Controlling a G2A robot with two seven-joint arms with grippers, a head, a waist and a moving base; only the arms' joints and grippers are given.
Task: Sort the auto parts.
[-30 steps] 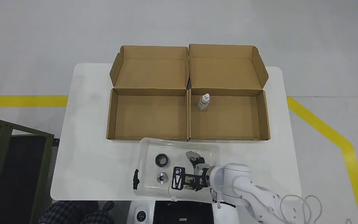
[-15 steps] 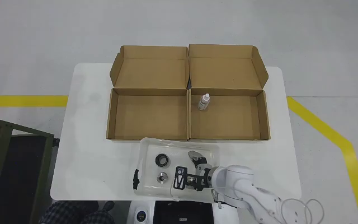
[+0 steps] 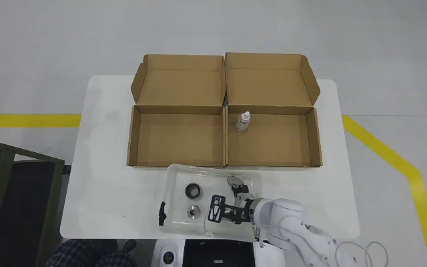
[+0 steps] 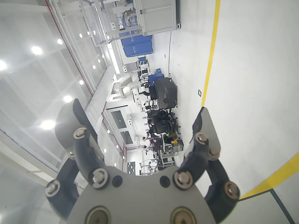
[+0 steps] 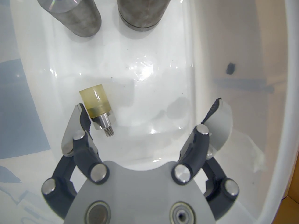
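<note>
A white tray (image 3: 175, 171) sits at the table's near edge. In it stand a dark ringed bearing sleeve (image 3: 193, 191) (image 5: 144, 1) and a steel cylinder with a bored hole (image 3: 193, 213) (image 5: 67, 5). My right gripper (image 3: 225, 199) (image 5: 149, 107) is low inside the tray and open. A yellowish rubber bumper with a threaded stud (image 5: 95, 103) lies against the inner side of one finger, while the other finger is far from it. My left gripper (image 4: 140, 111) is open and holds nothing, pointing out into the room.
Two open cardboard boxes (image 3: 177, 139) (image 3: 270, 139) lie side by side behind the tray. A small white bottle (image 3: 243, 121) stands in the right one. The tray's wall (image 5: 287, 94) is close beside one right finger. A black piece (image 3: 161, 213) sits at the tray's left edge.
My right gripper has shifted slightly farther into the tray, away from its near rim. The parts and the boxes have stayed put.
</note>
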